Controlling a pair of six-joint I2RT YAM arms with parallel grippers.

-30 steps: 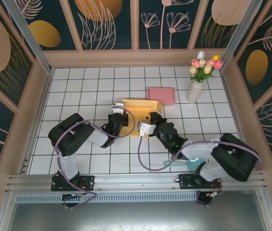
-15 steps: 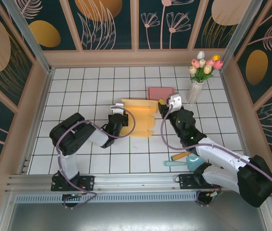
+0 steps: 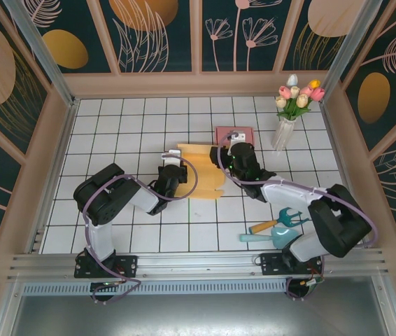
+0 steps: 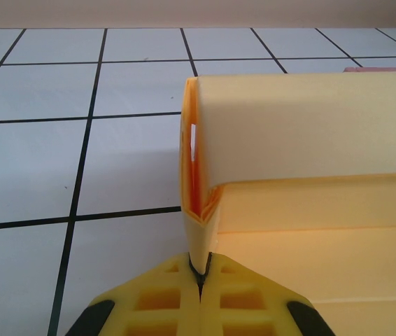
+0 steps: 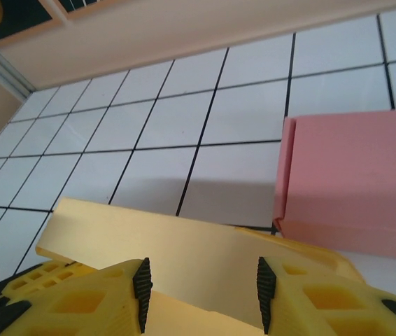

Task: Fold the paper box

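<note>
At the bottom centre of the left wrist view, my left gripper (image 4: pixel 199 283) had its two yellow fingers pressed together on a thin doubled edge of the paper box (image 4: pixel 303 133). The seam between them showed only a sliver of card. Above the pinch, a folded wall of the box rose and ran to the right of the frame, with slots visible in its orange inner face. The box rested on the tiled table (image 4: pixel 37 175). In the right wrist view, my right gripper (image 5: pixel 201 287) stood with its fingers apart at the bottom of the frame. A pale yellow panel lay in the gap between them, and I could not tell whether either pad touched it. From overhead, the garden tools (image 3: pixel 276 225) lay lower right. The box sat at mid-frame between my two grippers, partly raised and not yet closed. The pink box (image 3: pixel 234 136) lay just beyond it, and the vase of tulips (image 3: pixel 282 133) stood at upper right. I judged the card light, thin and springy. It would be stiff along its creases, but it would buckle or tear under a hard squeeze and swing about a single pinch. The sound holds appeared to be flap edges close to a scored fold, with the opposite side pinned.
</note>
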